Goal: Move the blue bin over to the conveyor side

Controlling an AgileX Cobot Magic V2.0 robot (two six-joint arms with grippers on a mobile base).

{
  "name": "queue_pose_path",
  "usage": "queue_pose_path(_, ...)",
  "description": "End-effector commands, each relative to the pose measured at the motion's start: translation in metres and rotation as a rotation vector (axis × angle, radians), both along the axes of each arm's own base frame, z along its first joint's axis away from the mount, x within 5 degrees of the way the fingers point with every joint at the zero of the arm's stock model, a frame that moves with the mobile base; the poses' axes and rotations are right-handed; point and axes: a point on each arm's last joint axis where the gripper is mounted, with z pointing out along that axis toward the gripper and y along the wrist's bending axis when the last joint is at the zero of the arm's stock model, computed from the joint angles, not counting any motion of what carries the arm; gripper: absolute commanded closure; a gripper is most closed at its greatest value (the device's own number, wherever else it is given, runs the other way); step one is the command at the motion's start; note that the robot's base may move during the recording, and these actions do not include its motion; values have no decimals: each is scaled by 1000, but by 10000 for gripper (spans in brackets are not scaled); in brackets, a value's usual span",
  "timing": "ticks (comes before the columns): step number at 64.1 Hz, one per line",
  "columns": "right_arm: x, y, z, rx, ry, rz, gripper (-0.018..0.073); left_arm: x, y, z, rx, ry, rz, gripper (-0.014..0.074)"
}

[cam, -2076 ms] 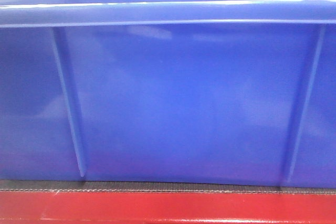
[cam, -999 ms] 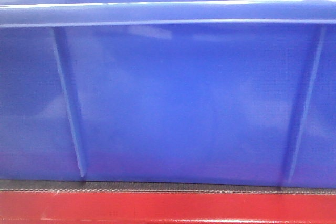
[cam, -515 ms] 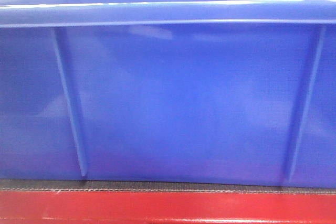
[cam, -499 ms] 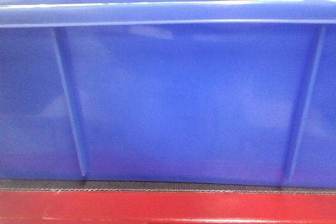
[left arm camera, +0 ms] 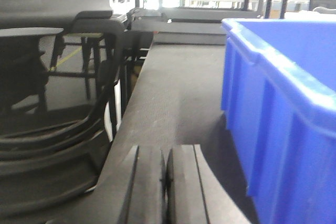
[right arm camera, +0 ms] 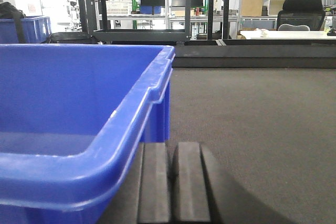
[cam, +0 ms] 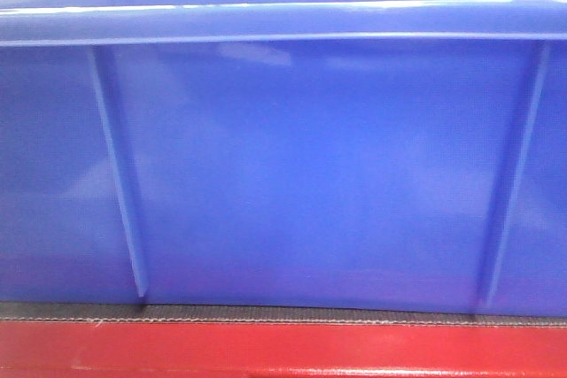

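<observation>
Both our tools are pressed together, left tool and right tool, flanking the large glossy blue plastic bin on the dark woven conveyor belt. The bin has barely shifted at the red front edge, so the move is probably ending.

One big blue bin sits on one conveyor belt, filling the front view from nine to three o'clock. Two slanted ribs show on its near wall, one at nine o'clock and one at three. One red edge strip runs along six o'clock. Two grippers show, the left gripper and the right gripper, each at six o'clock in its own wrist view with its two fingers pressed together. One more blue bin stands far off at ten o'clock in the right wrist view.
</observation>
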Motion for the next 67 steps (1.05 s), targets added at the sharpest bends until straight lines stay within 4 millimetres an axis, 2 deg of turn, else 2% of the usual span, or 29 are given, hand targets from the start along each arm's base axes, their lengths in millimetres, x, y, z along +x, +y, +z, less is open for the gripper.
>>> queue_pose_path(1,0,0,2,-16,-21,-7,648,-1,-1,5,7,-47,-18,594)
queue_pose_path(67,0,0,2,-16,-21,-7,648,-1,-1,9,5,-100,-19,594)
